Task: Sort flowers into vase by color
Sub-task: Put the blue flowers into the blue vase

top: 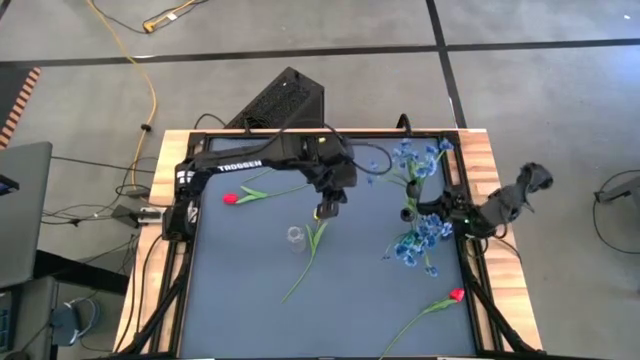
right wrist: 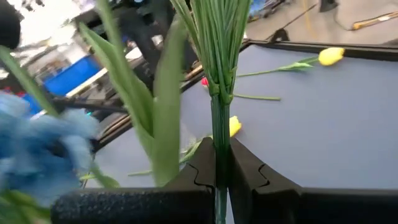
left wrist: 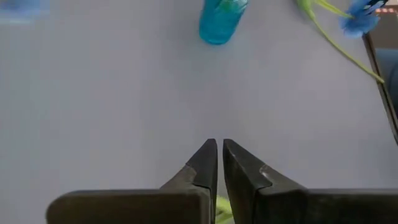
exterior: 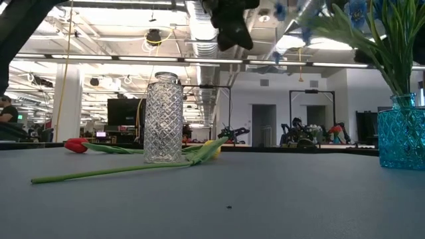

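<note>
the left claw (top: 325, 211) hangs over the middle of the bench (top: 250, 280), high above the yellow tulip (top: 318, 232) that lies there. in the left wrist view its two fingers (left wrist: 205, 163) are almost together, with only a thin gap, and a bit of green shows under them; i cannot tell if the stem is caught.

the right claw (right wrist: 222, 163) is at the right side of the bench and is closed on the green stems of a blue flower bunch (right wrist: 214, 74), which stand upright between its fingers.

a clear glass vase (exterior: 163, 118) stands near the bench centre, just beside the yellow tulip's stem. a blue vase (exterior: 401, 130) with blue blossoms stands to the right. one red tulip (top: 232, 198) lies at the left part of the bench, another red tulip (top: 456, 295) lies near the right front corner. more blue blossoms (top: 416, 243) are near the right claw.
</note>
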